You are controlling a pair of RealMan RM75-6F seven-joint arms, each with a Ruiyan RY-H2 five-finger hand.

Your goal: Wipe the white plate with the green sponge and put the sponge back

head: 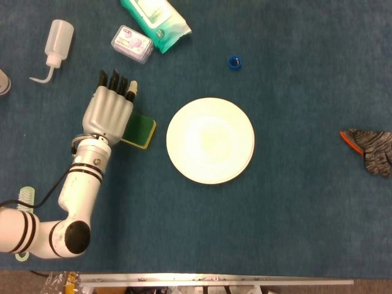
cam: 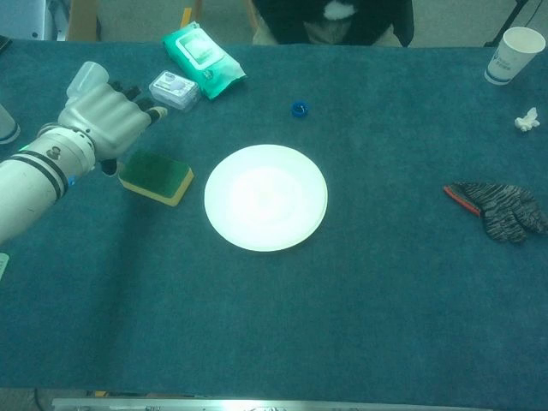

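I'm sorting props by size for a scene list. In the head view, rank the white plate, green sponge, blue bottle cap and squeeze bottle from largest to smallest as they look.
1. white plate
2. squeeze bottle
3. green sponge, partly hidden under the left hand, so its rank against the bottle is unsure
4. blue bottle cap

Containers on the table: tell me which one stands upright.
The white paper cup at the far right corner stands upright, mouth up. The squeeze bottle lies on its side; the small clear box and wipes pack lie flat.

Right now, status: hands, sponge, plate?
Left hand open, fingers spread, above the green sponge. Right hand not in view. Sponge flat on the table, left of the white plate, not touching it. Nothing in the way.
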